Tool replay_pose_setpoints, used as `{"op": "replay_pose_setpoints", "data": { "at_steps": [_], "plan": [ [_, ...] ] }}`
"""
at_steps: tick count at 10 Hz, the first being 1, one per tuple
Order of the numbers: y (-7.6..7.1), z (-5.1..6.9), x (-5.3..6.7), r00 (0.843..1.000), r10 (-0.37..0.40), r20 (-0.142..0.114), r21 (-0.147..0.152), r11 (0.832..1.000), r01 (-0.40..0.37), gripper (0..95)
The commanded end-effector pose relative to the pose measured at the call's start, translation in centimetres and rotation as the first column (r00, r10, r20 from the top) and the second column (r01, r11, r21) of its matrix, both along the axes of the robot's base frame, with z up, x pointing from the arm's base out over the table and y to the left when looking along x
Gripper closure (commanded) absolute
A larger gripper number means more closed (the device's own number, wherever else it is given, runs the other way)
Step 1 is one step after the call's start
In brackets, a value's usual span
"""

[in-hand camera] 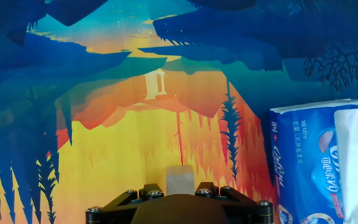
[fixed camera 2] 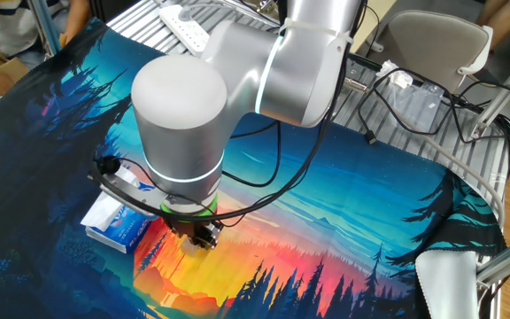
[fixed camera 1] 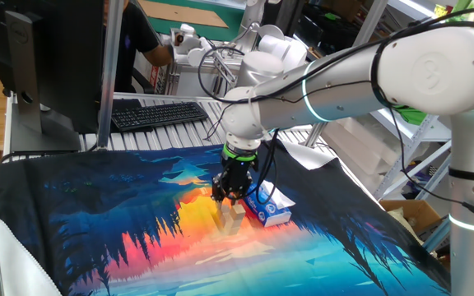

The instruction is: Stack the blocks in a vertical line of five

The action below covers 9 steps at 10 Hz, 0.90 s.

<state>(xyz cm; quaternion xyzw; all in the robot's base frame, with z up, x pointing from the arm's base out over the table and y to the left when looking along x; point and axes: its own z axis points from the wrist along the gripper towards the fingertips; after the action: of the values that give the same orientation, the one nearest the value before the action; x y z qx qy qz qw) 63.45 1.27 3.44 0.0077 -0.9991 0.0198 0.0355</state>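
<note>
The gripper [fixed camera 1: 230, 197] points straight down over the blocks [fixed camera 1: 230, 215], which sit upright next to the blue box [fixed camera 1: 267, 207]. Can't tell if the fingers are actually pinching anything

arm [fixed camera 1: 360, 70]: bent over table | gripper [fixed camera 1: 230, 197]: pointing straight down, low

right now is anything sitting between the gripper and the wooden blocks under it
Nothing visible does. The gripper hangs straight down right over the blocks, and the hand view shows one block bare at the fingers' base. The blue tissue box stands off to the side, not in between.
</note>
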Motion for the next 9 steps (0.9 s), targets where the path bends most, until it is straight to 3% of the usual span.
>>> {"op": "replay_pose_setpoints", "data": {
  "at_steps": [1,9],
  "plan": [
    [0.03,-0.19,0.15,1.0,0.002,0.0,0.001,1.0,-0.002,57.0],
    [0.01,-0.94,0.18,1.0,0.013,0.004,0.001,1.0,-0.013,57.0]
  ]
}}
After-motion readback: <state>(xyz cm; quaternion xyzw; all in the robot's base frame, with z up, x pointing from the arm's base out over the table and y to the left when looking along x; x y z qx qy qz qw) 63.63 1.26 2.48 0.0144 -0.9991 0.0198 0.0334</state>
